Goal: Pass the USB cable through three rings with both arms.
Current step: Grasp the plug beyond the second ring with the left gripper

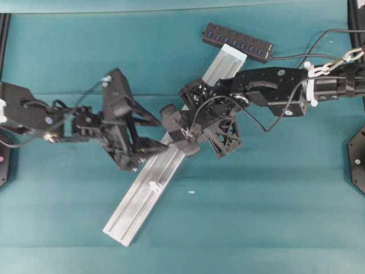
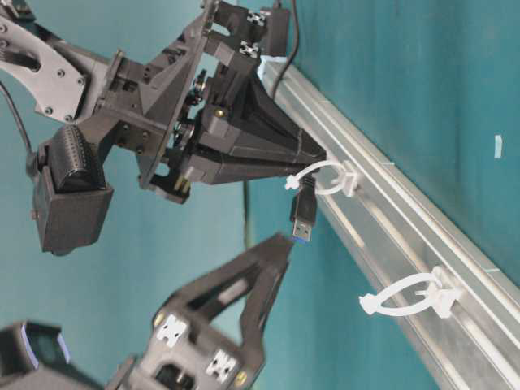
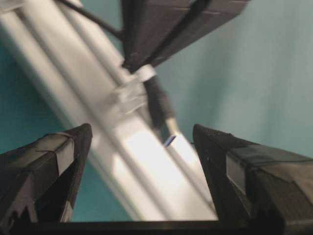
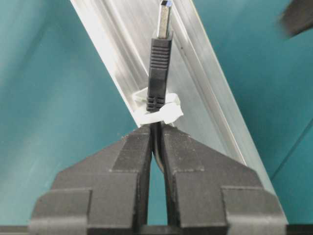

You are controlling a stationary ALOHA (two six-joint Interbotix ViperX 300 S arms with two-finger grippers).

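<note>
pinching usb cable [image 4: 160, 73]: right claw [image 4: 156, 139] | left claw [image 3: 142, 161] wide, empty

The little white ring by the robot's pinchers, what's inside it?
The USB cable's black plug pokes through the white ring on the silver rail. The right gripper pinches the cable just behind the ring; its fingers hide the cable farther back.

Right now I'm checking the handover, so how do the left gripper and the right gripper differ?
The left gripper stands wide open and holds nothing; the right gripper is shut on the USB cable. The right gripper sits just behind a ring that the plug has passed through; the left gripper faces the plug's tip from the other side, not touching it. Both are black and work over the silver rail.
</note>
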